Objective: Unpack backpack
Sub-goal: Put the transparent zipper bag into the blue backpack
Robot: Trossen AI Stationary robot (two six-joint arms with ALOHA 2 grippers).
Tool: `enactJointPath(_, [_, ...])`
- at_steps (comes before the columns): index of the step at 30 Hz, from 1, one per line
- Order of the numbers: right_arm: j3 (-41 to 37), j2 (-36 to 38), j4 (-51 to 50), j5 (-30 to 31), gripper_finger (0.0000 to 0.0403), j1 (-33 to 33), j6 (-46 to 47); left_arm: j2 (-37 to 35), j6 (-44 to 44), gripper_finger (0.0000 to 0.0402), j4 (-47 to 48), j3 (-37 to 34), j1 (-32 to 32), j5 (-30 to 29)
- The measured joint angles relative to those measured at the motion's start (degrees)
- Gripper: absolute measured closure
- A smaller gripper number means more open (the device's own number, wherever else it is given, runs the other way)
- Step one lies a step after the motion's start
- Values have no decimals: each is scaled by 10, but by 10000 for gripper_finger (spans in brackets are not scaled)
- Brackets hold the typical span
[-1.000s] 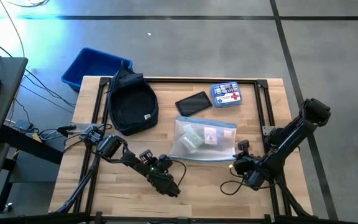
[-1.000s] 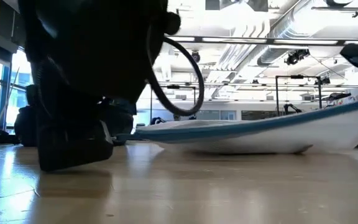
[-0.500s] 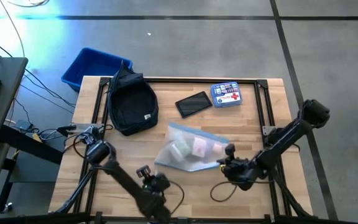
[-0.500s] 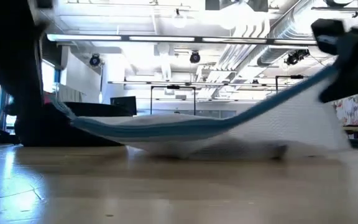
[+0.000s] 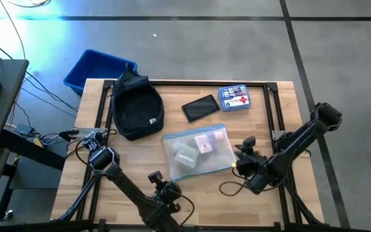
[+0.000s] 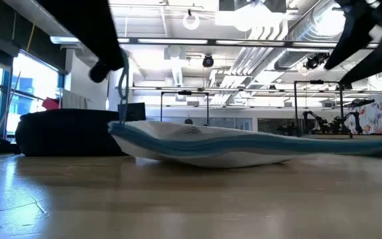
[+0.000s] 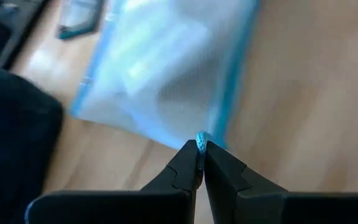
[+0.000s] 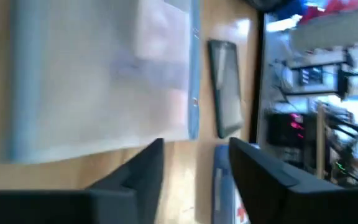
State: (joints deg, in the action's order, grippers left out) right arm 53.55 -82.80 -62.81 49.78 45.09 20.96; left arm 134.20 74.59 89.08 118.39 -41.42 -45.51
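The dark navy backpack (image 5: 136, 108) lies flat at the table's far left; it also shows in the low view (image 6: 65, 133). A clear zip bag (image 5: 196, 151) with a blue edge and small packets inside lies flat mid-table. My left gripper (image 7: 199, 149) is shut at the bag's near left corner, by the table's near edge (image 5: 170, 184). My right gripper (image 5: 238, 160) hovers open just right of the bag, its fingers (image 8: 145, 168) apart and clear of it. My left gripper pinches the blue pull cord at the bag's near left corner (image 7: 199, 140) between its two fingertips. The fingers slant down at it from the table's near side. The bag's body lies on the table, with that end (image 6: 118, 127) raised slightly.
A flat black case (image 5: 200, 107) and a blue first-aid box (image 5: 234, 98) lie at the far middle of the table. A bright blue bin (image 5: 98, 69) stands off the far left corner. Bare wood lies along the near edge.
My right gripper lifted the bag's right end, then opened and let go, rising and moving toward the table's far side. That end dropped, and the bag now lies flat, slid toward the table's left. My left gripper rose and moved toward the near edge, staying shut.
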Motion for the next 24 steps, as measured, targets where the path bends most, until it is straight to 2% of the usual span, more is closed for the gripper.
enactJointPath(2, [16, 0, 16, -42, 191, 16, -8, -2, 35, 397, 10, -5, 12, -34])
enactJointPath(5, [18, 0, 104, -109, 153, 35, -30, -6, -7, 397, 9, -10, 39, -61])
enactJointPath(10, [-30, -15, 336, -143, 119, 41, -50, -29, -79, 397, 4, 13, 99, -78])
enactJointPath(15, [-71, -69, 536, -134, 112, 27, -175, -30, -152, 397, -24, 84, 105, -74])
enactJointPath(18, [-65, -119, 577, -110, 112, 12, -243, -32, -198, 397, -74, 110, 93, -69])
enactJointPath(24, [-26, -227, 578, -6, 112, -19, -264, -30, -255, 397, -176, 111, 64, -100])
